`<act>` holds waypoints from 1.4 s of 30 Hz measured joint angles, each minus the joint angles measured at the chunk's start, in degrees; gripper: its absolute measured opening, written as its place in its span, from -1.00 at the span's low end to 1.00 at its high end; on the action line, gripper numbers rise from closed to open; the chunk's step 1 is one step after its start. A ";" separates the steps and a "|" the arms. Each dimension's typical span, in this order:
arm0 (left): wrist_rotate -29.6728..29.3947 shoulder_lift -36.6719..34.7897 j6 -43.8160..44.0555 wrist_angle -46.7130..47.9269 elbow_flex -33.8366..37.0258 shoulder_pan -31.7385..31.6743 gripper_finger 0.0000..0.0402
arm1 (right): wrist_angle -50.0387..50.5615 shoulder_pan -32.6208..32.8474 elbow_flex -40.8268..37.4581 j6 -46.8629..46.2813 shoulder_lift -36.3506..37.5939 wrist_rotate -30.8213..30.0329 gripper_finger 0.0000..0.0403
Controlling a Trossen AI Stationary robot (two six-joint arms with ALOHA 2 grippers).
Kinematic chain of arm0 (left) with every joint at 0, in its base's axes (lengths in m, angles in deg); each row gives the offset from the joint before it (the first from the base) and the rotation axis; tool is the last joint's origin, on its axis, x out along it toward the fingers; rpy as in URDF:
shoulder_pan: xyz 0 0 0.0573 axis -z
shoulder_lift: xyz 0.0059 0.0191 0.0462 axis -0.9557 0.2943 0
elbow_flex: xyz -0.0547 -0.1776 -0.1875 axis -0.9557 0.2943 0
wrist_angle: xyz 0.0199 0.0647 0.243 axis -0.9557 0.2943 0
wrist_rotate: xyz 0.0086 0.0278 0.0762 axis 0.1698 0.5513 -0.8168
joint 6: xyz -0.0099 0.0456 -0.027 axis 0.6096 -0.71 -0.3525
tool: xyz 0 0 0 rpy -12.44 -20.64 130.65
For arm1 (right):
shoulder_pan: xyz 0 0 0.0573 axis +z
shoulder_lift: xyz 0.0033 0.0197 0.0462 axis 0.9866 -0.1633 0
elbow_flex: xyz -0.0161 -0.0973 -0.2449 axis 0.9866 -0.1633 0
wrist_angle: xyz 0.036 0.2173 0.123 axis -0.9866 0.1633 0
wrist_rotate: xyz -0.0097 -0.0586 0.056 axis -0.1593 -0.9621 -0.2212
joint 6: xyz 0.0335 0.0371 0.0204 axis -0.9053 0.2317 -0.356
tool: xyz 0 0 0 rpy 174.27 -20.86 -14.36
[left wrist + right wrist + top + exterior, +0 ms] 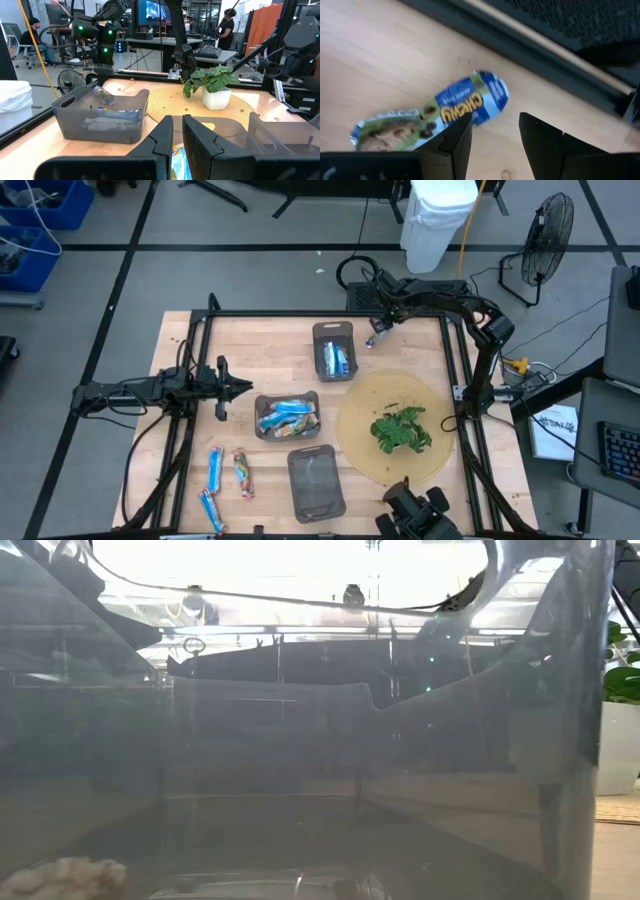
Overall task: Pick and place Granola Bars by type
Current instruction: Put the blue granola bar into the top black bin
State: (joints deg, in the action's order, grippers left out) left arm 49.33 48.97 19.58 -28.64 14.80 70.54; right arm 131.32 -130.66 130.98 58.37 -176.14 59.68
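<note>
Right gripper [495,132] hovered over blue bar [432,117] beside far tray [334,350], fingers apart, released, grasping nothing. Left gripper [232,388] waited near middle tray [287,416], fingers nearly closed, empty.

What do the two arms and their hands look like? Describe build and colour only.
Both arms are dark, nearly black, built from slim jointed segments with cables running along them. The left hand ends in two narrow tapering fingers with flat, matte inner faces. The right hand has the same black, wedge-shaped fingers. Small whitish markings are visible on the right hand.
</note>
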 joint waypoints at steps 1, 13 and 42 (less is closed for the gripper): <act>0.00 -0.01 0.00 0.00 0.00 0.01 -0.77 | -0.02 -0.11 -0.44 -0.22 0.00 0.08 -0.22; 0.00 -0.02 0.00 0.00 0.00 0.02 -0.77 | -5.87 -0.18 -2.54 -1.95 0.00 4.92 -0.22; -0.01 -0.01 0.00 0.00 0.00 0.01 -0.77 | -10.75 0.04 -2.52 -5.36 -0.16 9.22 -0.22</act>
State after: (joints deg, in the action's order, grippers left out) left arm 49.32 48.96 19.58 -28.64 14.80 70.54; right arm 120.57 -130.61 128.45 53.01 -176.30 68.90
